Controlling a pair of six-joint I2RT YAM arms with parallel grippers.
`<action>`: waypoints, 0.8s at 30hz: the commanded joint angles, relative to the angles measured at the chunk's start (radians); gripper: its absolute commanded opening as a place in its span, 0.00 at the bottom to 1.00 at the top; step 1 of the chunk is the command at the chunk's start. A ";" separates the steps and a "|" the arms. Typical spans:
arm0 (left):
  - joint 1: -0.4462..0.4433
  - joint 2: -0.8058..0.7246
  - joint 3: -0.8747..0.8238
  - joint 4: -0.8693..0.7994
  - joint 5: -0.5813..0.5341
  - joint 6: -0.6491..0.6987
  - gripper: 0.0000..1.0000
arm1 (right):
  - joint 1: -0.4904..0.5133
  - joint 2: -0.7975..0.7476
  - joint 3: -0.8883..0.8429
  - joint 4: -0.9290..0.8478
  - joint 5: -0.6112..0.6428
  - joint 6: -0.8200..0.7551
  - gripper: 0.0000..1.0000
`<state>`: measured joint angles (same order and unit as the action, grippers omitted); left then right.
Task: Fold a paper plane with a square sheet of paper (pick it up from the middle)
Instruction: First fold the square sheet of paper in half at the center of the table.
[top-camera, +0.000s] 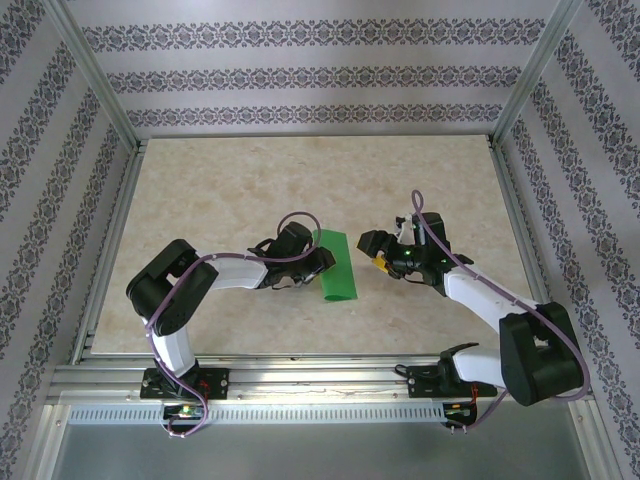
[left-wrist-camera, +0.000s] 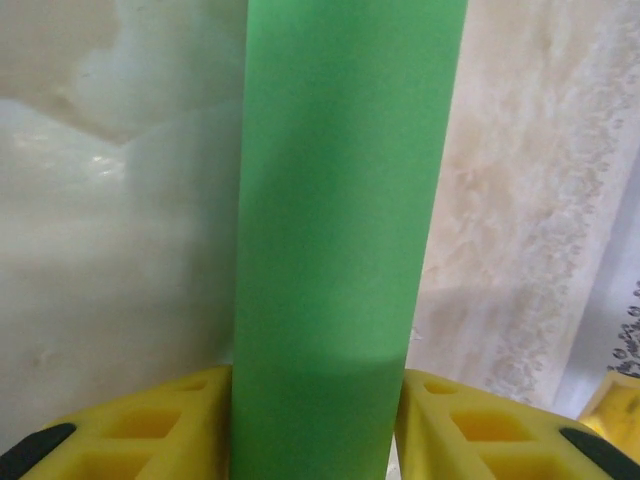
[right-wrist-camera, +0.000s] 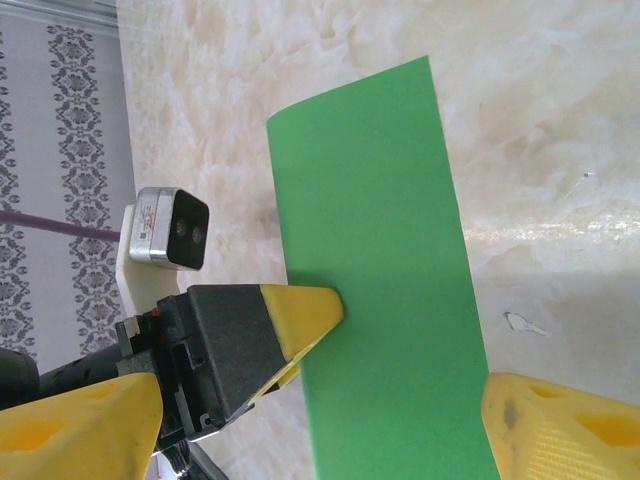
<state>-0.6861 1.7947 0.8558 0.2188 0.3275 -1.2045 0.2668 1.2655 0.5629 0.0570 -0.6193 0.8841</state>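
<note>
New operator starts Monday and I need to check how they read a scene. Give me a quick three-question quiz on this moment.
1. True or false: seen from above, the green paper sheet lies unfolded with a square outline.
2. The left gripper:
A) hovers well clear of the sheet
B) has the sheet between its fingers, touching both
C) holds a pen
3. Fill in: the right gripper has its jaws ____ (open or shut).

Key: 1 false, it is a narrow strip. 2 B. 3 open.
</note>
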 joint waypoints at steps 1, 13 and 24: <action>0.005 -0.014 0.037 -0.110 -0.043 0.055 0.47 | 0.017 0.010 0.026 0.017 -0.016 -0.006 0.84; 0.005 -0.063 0.114 -0.346 -0.143 0.187 0.58 | 0.028 0.047 0.043 0.007 -0.015 0.001 0.85; 0.009 -0.067 0.132 -0.401 -0.158 0.242 0.55 | 0.049 0.083 0.053 0.009 -0.025 -0.003 0.78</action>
<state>-0.6857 1.7493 0.9646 -0.1242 0.1963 -1.0126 0.3058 1.3365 0.5919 0.0570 -0.6239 0.8871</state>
